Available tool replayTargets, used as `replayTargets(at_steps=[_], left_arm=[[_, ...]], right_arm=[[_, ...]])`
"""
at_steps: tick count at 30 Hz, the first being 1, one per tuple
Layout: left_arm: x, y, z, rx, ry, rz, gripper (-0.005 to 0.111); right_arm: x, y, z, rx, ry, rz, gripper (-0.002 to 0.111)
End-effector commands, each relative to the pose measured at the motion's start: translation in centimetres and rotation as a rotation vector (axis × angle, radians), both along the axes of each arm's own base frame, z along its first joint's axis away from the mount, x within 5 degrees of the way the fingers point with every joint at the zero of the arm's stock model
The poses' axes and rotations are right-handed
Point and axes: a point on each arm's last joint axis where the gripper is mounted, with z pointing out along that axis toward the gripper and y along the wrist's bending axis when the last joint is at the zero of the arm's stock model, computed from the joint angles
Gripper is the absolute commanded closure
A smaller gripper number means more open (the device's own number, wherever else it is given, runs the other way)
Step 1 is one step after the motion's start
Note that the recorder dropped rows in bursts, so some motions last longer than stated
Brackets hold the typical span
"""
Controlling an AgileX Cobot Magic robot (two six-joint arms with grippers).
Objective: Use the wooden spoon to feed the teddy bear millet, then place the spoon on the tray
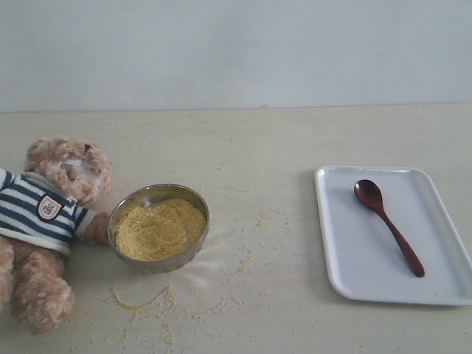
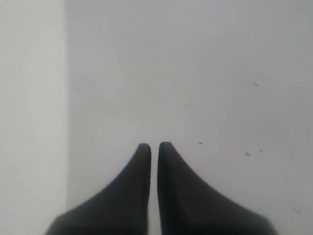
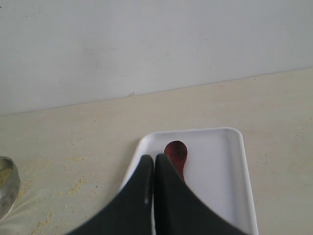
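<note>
Wooden spoon [image 1: 391, 230] lies slantwise on the tray [image 1: 346, 251], nearest the right gripper [image 3: 154, 157]. Its jaws, and the left gripper's [image 2: 154, 145], are pressed together.

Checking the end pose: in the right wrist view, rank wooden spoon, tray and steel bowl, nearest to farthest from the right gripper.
1. wooden spoon and tray: both at the tips of the right gripper; too close to call.
2. steel bowl: clearly farther, off toward the other arm's side.
</note>
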Motion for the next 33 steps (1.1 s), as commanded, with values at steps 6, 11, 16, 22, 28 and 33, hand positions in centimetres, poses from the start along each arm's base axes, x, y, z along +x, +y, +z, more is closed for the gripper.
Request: replayTargets(at_steps=[6, 11, 16, 22, 28, 33], left_arm=[[-2.6, -6.5, -0.1, 0.034, -0.038, -0.231, 0.102], [-5.2, -10.4, 0.2, 0.188, -0.074, -0.513, 0.102], [-7.0, -11.3, -2.1, 0.183, -0.055, -0.595, 0.102], [-7.2, -12.9, -7.2, 0.173, 0.069, -0.764, 0.102], [-7.3, -13.8, -11.2, 0.193, 0.186, -0.875, 0.102], [-7.2, -13.6, -11.2, 0.247, 0.18, -0.838, 0.102]], right_arm=[[0.0, 0.0, 0.1, 0.004, -0.013, -0.003, 0.109], [0.0, 0.0, 0.1, 0.004, -0.013, -0.003, 0.109], [0.0, 0.0, 0.1, 0.004, -0.013, -0.003, 0.109], [0.0, 0.0, 0.1, 0.004, -0.013, -0.003, 0.109], [0.0, 0.0, 0.1, 0.004, -0.013, -0.003, 0.109], [0.0, 0.0, 0.1, 0.004, -0.013, -0.003, 0.109]])
